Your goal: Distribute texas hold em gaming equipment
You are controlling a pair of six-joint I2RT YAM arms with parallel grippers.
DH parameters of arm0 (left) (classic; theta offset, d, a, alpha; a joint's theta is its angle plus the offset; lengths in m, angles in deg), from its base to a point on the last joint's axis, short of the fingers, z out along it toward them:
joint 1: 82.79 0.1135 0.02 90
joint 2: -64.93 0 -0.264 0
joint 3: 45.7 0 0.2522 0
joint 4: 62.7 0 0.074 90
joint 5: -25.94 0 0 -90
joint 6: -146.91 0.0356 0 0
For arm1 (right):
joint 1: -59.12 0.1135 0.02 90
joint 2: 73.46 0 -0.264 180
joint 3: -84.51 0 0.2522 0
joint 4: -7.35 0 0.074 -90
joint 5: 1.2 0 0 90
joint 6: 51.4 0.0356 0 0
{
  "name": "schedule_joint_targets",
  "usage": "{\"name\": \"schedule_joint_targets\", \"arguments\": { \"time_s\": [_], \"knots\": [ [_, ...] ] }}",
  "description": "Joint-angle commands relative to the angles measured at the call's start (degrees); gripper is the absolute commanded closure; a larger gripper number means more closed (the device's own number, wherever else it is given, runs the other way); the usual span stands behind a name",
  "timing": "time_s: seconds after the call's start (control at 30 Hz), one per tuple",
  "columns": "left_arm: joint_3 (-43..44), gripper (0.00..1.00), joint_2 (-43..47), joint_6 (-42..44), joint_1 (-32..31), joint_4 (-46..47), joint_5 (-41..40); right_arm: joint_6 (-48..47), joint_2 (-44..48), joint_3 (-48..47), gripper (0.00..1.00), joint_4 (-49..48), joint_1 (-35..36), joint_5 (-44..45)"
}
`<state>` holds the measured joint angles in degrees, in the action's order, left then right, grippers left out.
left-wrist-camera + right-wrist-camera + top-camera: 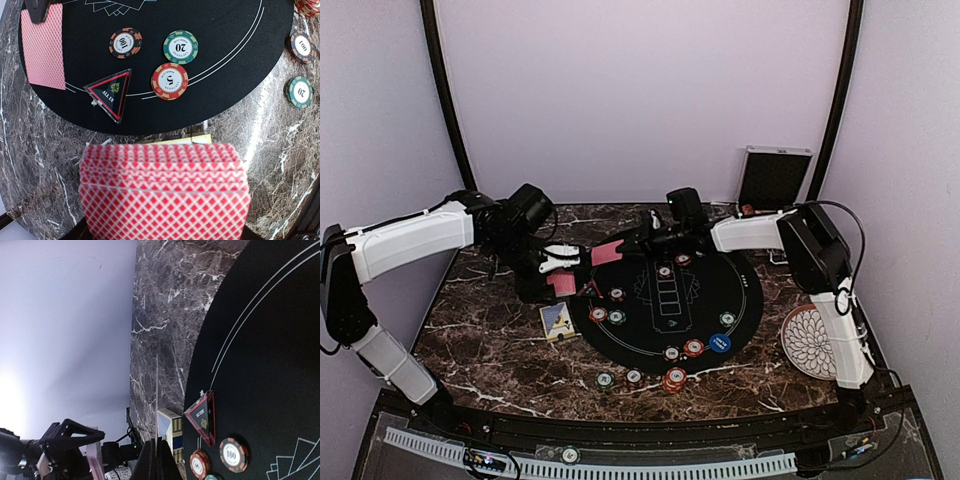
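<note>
My left gripper [552, 272] is shut on a fanned deck of red-backed cards [165, 192], held above the mat's left edge; the deck hides its fingers. My right gripper [628, 245] is shut on a single red-backed card [607, 252], seen edge-on in the right wrist view [157, 400] and flat in the left wrist view [44, 47]. A triangular "ALL IN" marker [110, 93] lies on the black mat [705, 300] beside a 100 chip [125, 42], a green 20 chip [180, 46] and a red 5 chip [170, 81]. A blue button [720, 343] lies near the mat's front edge.
More chips lie around the mat, with a red stack [674, 380] and two chips [620, 378] on the marble in front. A card box [557, 320] lies left of the mat. A white patterned plate [810, 340] is at the right, a silver case [773, 177] at the back.
</note>
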<state>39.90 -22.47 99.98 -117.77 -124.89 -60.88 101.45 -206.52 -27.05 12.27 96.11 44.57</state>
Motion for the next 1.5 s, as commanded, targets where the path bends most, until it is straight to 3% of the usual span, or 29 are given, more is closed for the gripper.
{"name": "schedule_joint_targets", "arguments": {
  "time_s": [0.0, 0.13, 0.4, 0.7, 0.97, 1.23, 1.47],
  "knots": [
    [-0.39, 0.84, 2.29, -0.35, 0.20, -1.10, 1.70, -1.71, -4.55, -7.34, 1.00, 5.91, 1.83, 4.03],
    [0.11, 0.85, 2.12, -0.42, 0.20, -1.12, 2.19, -2.47, -8.64, -13.53, 1.00, 8.65, 3.09, 6.49],
    [-0.28, 0.86, 2.08, -0.41, 0.18, -1.03, 2.51, -2.21, -12.89, -17.21, 1.00, 10.75, 3.87, 8.45],
    [0.08, 0.86, 1.58, -0.52, 0.18, -0.96, 2.81, -10.08, -9.54, -16.53, 0.50, 18.14, 3.81, 15.28],
    [1.09, 0.87, 1.41, -0.89, 0.18, 0.09, 2.53, -12.69, -0.04, -9.80, 0.26, 18.23, 3.55, 17.36],
    [2.05, 0.87, 0.73, -1.51, 0.18, -0.14, 3.32, -5.38, 10.06, 6.48, 0.18, 2.87, 5.21, 6.92],
    [3.56, 0.87, 0.04, -2.23, 0.20, -0.65, 4.30, 3.56, 13.33, 16.22, 0.16, -11.26, 9.59, 2.38]
  ]
}}
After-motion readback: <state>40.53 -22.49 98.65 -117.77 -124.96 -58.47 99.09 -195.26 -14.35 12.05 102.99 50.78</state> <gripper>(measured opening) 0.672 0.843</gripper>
